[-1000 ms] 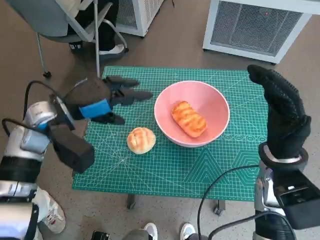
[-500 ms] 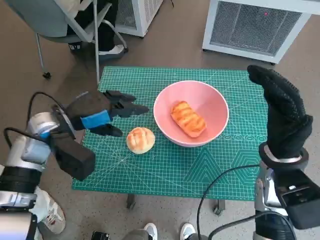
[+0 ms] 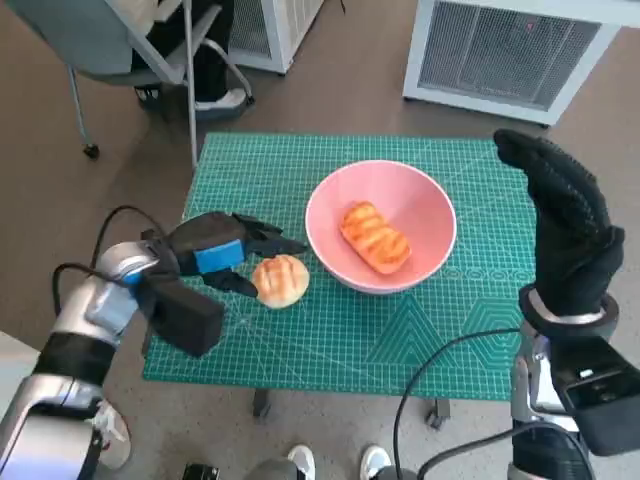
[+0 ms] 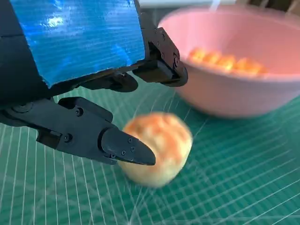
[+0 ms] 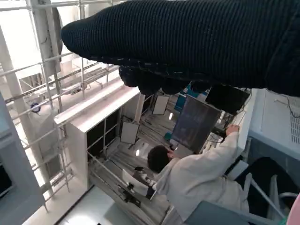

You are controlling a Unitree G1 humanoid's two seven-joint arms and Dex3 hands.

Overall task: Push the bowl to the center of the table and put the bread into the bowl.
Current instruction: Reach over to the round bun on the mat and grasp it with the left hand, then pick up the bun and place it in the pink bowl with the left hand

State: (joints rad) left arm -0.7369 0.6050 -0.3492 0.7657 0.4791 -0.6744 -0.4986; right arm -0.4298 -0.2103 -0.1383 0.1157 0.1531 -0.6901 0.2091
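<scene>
A pink bowl (image 3: 395,200) stands near the middle of the green cutting mat (image 3: 350,340) and holds a long striped bread (image 3: 377,238). A round bread roll (image 3: 281,280) lies on the mat just left of the bowl. My left hand (image 3: 222,255) reaches in from the left, its fingers spread around the roll's near side. In the left wrist view its black fingers (image 4: 126,147) bracket the roll (image 4: 159,145) without closing, with the bowl (image 4: 234,89) behind. My right hand (image 3: 565,225) is raised, fingers up, over the mat's right edge, holding nothing.
An office chair (image 3: 120,40) stands behind the table's left corner and white cabinets (image 3: 510,50) at the back. Shoes (image 3: 335,465) show under the table's front edge. In the right wrist view a person in white (image 5: 197,178) sits nearby.
My left hand has come down beside the round roll. The bowl, both breads and my right hand have stayed put.
</scene>
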